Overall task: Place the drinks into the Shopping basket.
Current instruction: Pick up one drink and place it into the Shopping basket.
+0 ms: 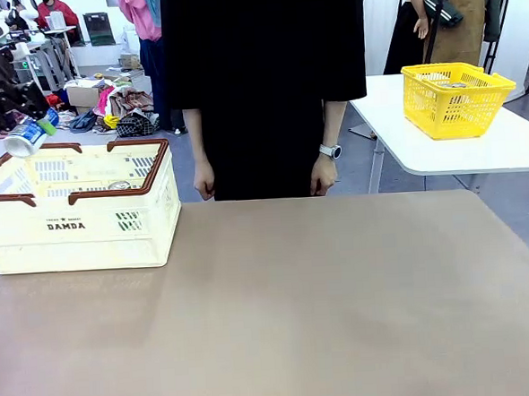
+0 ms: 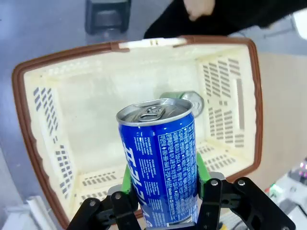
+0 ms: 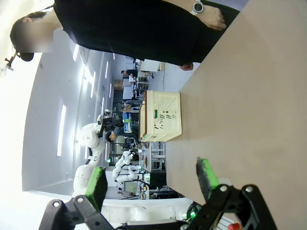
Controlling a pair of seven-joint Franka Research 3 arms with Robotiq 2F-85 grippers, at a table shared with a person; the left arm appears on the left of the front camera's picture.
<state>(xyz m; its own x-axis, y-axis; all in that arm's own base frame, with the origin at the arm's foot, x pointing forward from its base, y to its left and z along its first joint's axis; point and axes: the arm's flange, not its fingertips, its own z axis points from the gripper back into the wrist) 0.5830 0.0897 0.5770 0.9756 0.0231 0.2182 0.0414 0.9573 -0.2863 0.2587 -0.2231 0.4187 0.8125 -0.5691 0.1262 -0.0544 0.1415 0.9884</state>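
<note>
Can (image 2: 160, 165) over basket (image 2: 96, 100); 2nd can (image 2: 186, 99) inside

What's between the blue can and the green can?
Nothing but air: in the left wrist view the left gripper holds the blue can above the basket where the green can lies.

Blue can (image 2: 163, 163) held over cream basket (image 2: 139, 45) — green can (image 2: 189, 101) lying inside.

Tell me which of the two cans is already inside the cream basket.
The green can, resting on the floor of the DAMDA basket. The blue can is clamped in the left gripper above the basket, not yet inside.
</note>
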